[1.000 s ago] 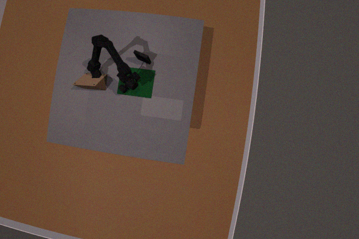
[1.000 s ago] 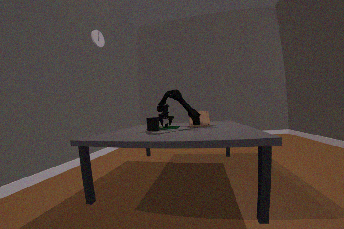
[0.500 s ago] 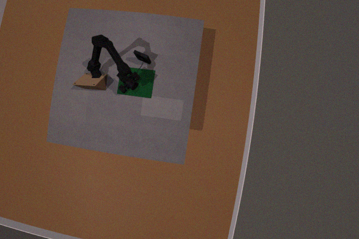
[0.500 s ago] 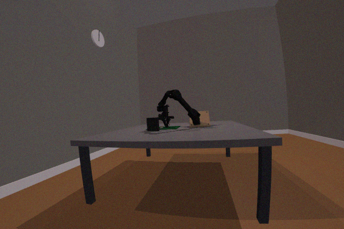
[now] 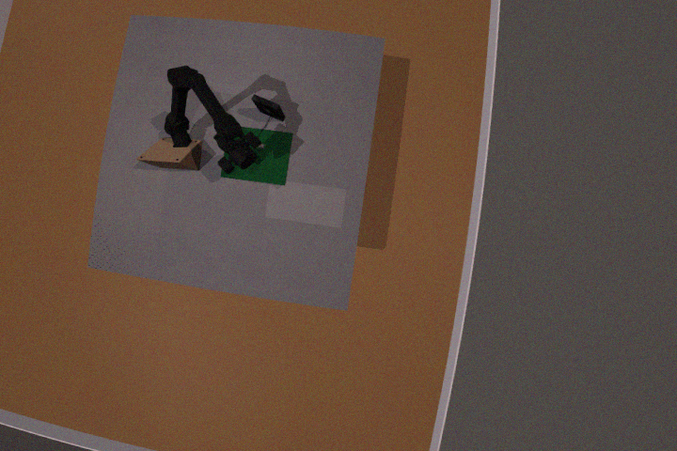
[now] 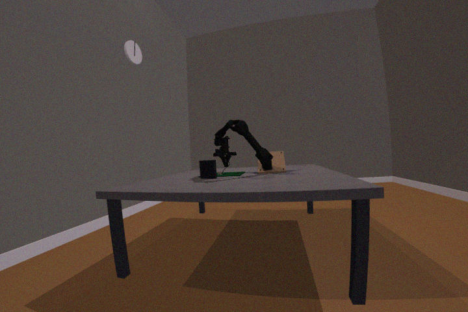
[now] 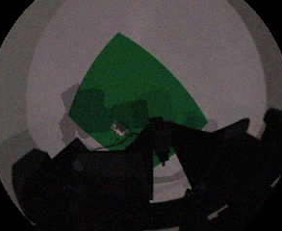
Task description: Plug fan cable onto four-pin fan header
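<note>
a plain green circuit board (image 5: 269, 159) lies on a flat grey table top (image 5: 200, 244). the arm (image 5: 206, 106) and fan (image 5: 268, 106) are black. the arm's base (image 5: 161, 154) is pale tan wood. the floor (image 5: 232, 372) is orange-brown, the skirting (image 6: 58, 235) white, the walls (image 6: 279, 91) grey, and the wall clock (image 6: 132, 51) white.

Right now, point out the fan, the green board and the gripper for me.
fan (image 5: 268, 106), top view, middle of its dark body
board (image 5: 273, 165), top view, bare green part
gripper (image 7: 159, 148), wrist view, between the fingertips, shut on the plug
</note>
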Available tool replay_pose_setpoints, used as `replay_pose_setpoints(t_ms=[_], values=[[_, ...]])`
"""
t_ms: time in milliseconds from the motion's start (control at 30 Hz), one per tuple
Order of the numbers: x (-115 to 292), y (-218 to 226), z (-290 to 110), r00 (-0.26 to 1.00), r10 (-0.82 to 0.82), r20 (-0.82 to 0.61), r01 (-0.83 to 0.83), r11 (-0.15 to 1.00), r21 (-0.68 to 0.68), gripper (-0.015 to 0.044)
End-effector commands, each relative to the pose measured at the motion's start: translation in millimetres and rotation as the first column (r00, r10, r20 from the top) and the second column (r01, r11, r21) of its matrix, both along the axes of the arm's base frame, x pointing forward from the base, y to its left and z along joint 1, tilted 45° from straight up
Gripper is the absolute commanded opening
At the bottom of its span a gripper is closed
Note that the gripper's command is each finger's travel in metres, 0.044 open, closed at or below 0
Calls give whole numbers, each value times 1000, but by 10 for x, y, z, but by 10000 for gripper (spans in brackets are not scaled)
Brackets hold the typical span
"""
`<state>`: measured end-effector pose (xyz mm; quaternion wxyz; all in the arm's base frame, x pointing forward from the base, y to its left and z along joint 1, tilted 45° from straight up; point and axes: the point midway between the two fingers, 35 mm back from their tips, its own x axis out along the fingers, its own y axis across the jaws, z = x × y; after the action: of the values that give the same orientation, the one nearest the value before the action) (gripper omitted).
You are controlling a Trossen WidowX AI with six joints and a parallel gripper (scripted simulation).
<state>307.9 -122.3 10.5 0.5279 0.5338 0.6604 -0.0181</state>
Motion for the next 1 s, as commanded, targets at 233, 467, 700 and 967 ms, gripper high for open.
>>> replay_pose_setpoints(t_ms=[233,467,700,967], values=[[48,60,63,969,-168,-182,173,985,14,0],[92,105,113,882,-323,-344,343,939,-3,0],[134,151,164,743,-455,-491,498,866,-48,0],[181,206,223,532,-565,-630,644,754,-131,0]])
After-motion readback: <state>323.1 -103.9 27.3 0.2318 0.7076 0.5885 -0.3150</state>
